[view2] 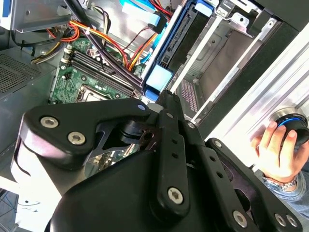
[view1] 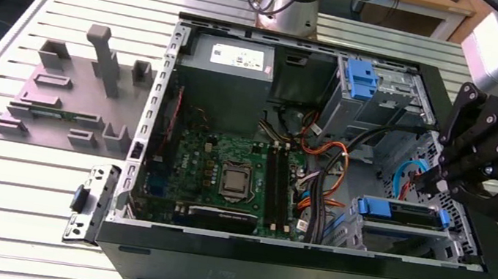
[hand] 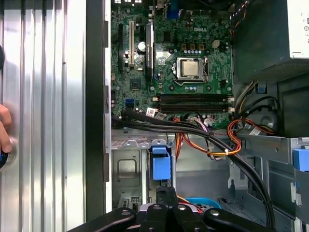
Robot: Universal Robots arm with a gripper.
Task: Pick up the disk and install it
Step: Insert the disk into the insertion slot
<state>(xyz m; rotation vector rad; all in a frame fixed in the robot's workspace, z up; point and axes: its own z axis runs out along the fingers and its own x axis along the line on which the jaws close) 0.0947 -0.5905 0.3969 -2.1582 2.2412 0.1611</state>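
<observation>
Your fingers are shut — the gripper (view1: 440, 184) hovers just beside the disk (view1: 403, 214), seated in the case's (view1: 308, 274) lower bay. Stiff, fragile, probably weighty — grip its blue caddy frame.

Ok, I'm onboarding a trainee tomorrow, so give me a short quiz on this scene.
1. True or false: the disk sits inside the computer case.
2. The gripper hovers nearest which? A power supply, B disk, C grey fixture.
3. In the second wrist view, what rests on the blue-ringed knob?
Key: 1 true; 2 B; 3 a person's hand.
</observation>
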